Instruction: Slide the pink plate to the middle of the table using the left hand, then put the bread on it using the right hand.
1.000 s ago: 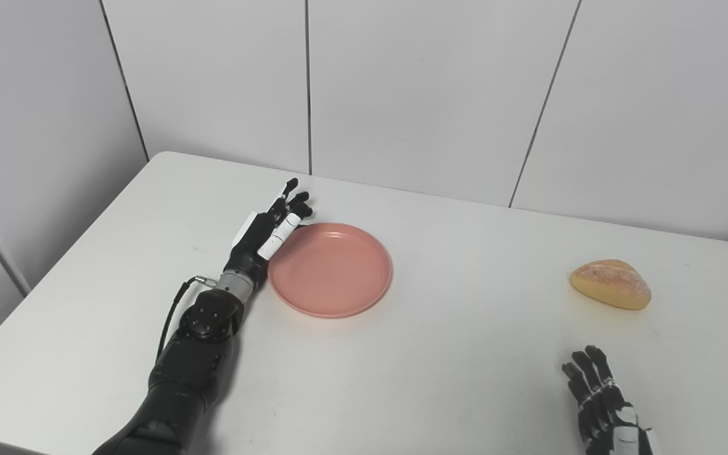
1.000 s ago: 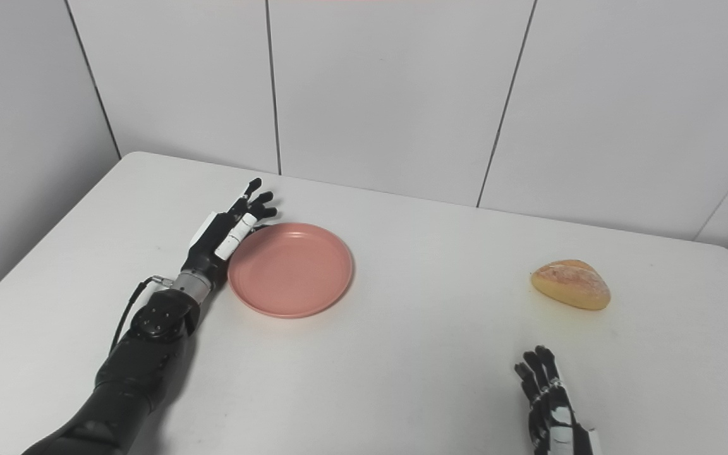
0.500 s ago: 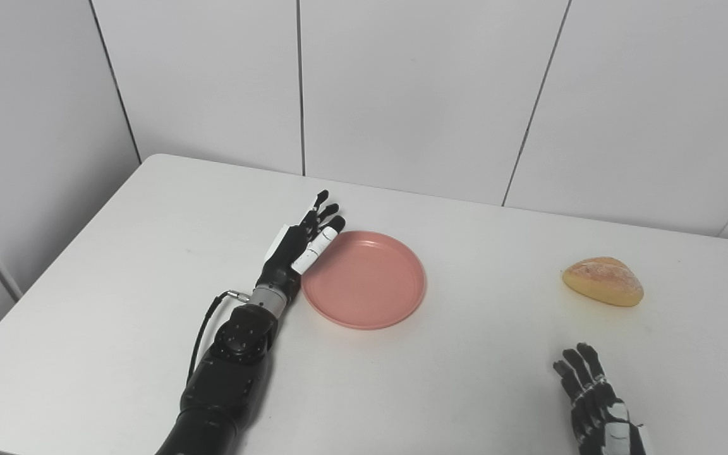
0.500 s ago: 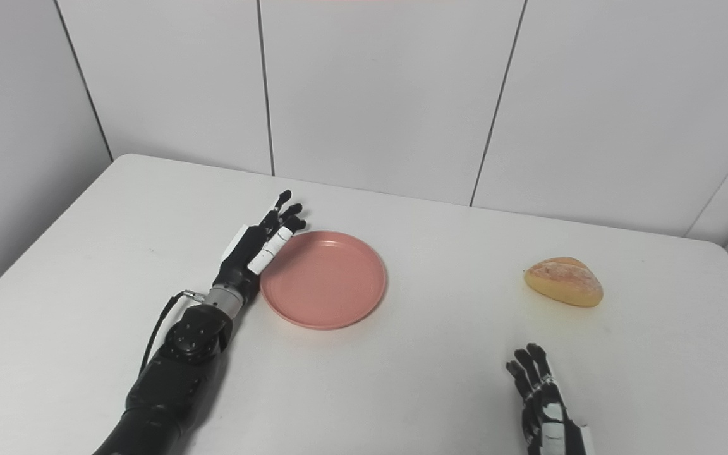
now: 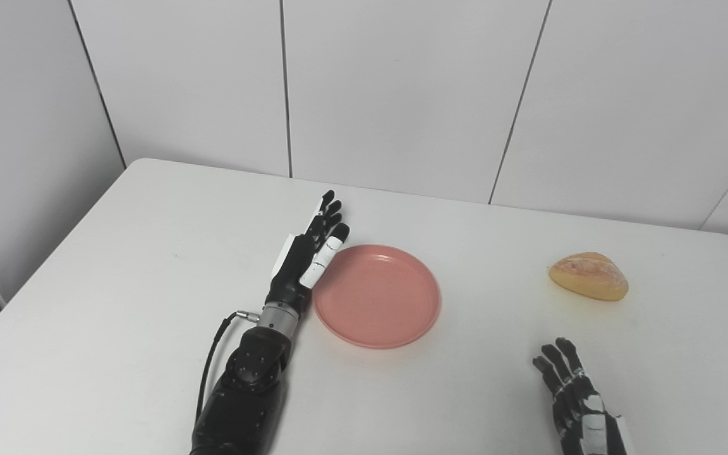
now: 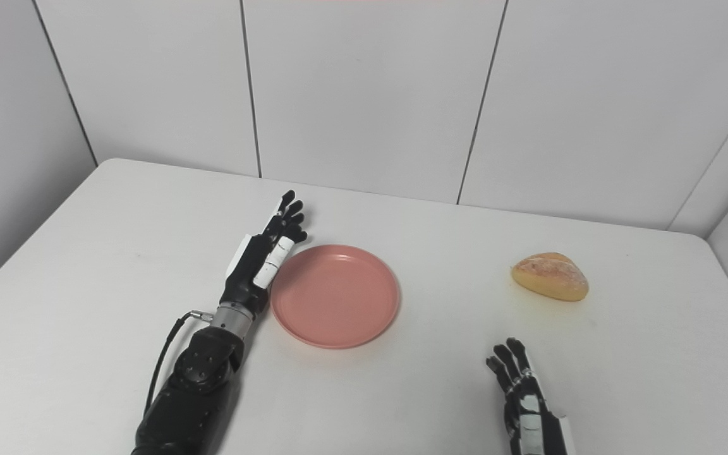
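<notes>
The empty pink plate (image 5: 376,296) lies flat on the white table (image 5: 117,265), roughly at its middle. My left hand (image 5: 307,259) is open with fingers straight, its thumb side pressed against the plate's left rim. A golden bread roll (image 5: 589,276) rests on the table far to the right, apart from the plate. At the bottom right my right hand (image 5: 576,395) is open, fingers spread, near the table's front edge, well short of the bread and holding nothing.
White panelled walls stand behind and to the left of the table. The table's back edge (image 6: 402,196) runs close behind the left hand's fingertips. A cable (image 5: 212,354) loops beside the left wrist.
My left hand has pushed the plate to the right, toward the table's middle, staying against its left rim. The camera has also turned. The right hand and the bread lie as before.
</notes>
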You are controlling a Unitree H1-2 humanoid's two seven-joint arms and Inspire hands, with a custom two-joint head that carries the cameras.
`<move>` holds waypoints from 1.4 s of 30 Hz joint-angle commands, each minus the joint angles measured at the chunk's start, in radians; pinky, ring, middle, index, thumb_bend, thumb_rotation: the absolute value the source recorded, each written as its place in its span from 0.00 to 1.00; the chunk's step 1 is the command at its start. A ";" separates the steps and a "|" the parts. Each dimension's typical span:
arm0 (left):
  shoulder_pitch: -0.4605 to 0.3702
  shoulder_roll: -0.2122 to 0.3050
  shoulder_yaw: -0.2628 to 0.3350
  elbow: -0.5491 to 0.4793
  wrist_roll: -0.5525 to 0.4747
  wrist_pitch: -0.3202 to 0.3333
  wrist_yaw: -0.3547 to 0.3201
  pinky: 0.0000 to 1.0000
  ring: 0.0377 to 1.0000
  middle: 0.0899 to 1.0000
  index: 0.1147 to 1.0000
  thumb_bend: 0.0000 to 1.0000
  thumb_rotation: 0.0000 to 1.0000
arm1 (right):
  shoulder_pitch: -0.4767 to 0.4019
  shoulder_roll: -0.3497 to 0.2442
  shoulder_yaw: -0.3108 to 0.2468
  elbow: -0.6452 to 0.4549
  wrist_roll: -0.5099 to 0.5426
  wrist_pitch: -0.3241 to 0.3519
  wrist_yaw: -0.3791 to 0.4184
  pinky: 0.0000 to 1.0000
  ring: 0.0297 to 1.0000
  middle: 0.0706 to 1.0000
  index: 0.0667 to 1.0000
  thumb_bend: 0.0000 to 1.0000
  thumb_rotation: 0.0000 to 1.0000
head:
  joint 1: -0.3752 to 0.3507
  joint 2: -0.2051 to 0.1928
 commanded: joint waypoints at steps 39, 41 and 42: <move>0.115 0.009 0.001 -0.040 -0.013 -0.080 0.028 0.92 0.96 1.00 1.00 0.81 0.88 | 0.000 0.035 0.026 -0.034 -0.039 0.018 -0.028 0.99 0.87 0.90 0.92 0.83 1.00 | -0.063 0.011; 0.109 0.017 0.004 -0.039 -0.010 -0.064 0.038 0.94 0.96 1.00 1.00 0.83 0.89 | 0.001 0.036 0.026 -0.036 -0.039 0.019 -0.029 0.99 0.87 0.90 0.92 0.83 1.00 | -0.060 0.013; 0.107 0.019 0.005 -0.039 -0.007 -0.050 0.046 0.95 0.97 1.00 1.00 0.85 0.90 | 0.002 0.036 0.026 -0.037 -0.039 0.020 -0.029 0.99 0.87 0.90 0.92 0.83 1.00 | -0.059 0.013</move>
